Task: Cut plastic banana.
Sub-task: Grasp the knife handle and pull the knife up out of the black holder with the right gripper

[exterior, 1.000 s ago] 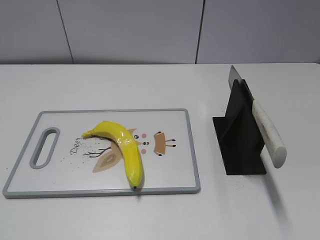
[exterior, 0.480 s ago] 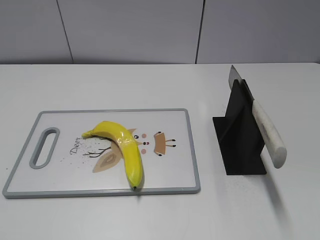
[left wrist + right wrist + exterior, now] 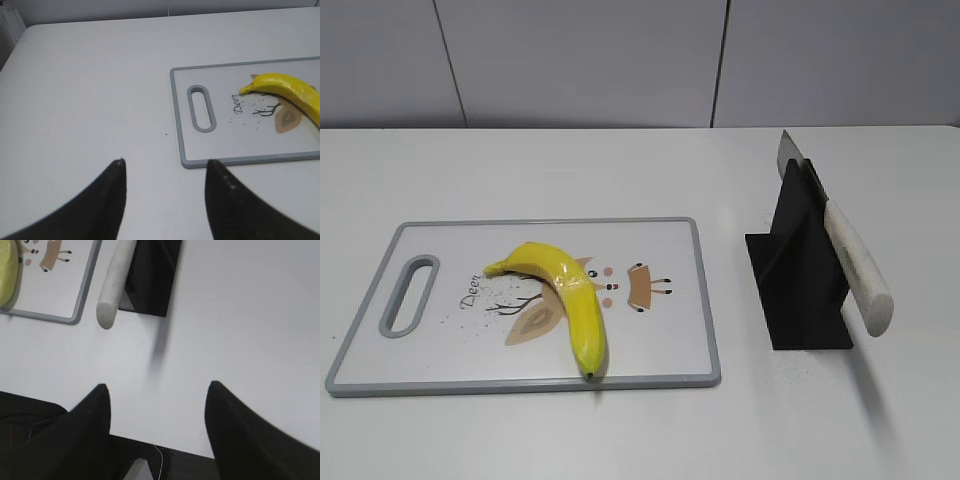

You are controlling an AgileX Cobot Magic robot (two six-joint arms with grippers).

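In the exterior view, the plastic banana is lying flat on the cutting board, its long axis running from the greenish stem at the upper left, by the printed word "Deer", down to the dark tip at the board's near edge; the curve is bulging toward the right. The board is white with a grey rim, a slotted handle and a cartoon deer print, and it is resting on a matte white table before a pale grey panelled wall. To the right, well apart from the board, a knife with a speckled off-white handle is leaning in a black angled stand, blade up. No gripper is showing in this view. In the left wrist view, the left gripper is hovering over bare table with its dark pointed fingers spread apart and holding nothing; the banana is lying ahead and to its right, glossy and smooth, stem pointing back toward the board's handle slot. In the right wrist view, the right gripper is likewise standing apart and empty above the table; the knife handle and stand are sitting ahead and slightly left, and a sliver of banana is showing at the far left corner.
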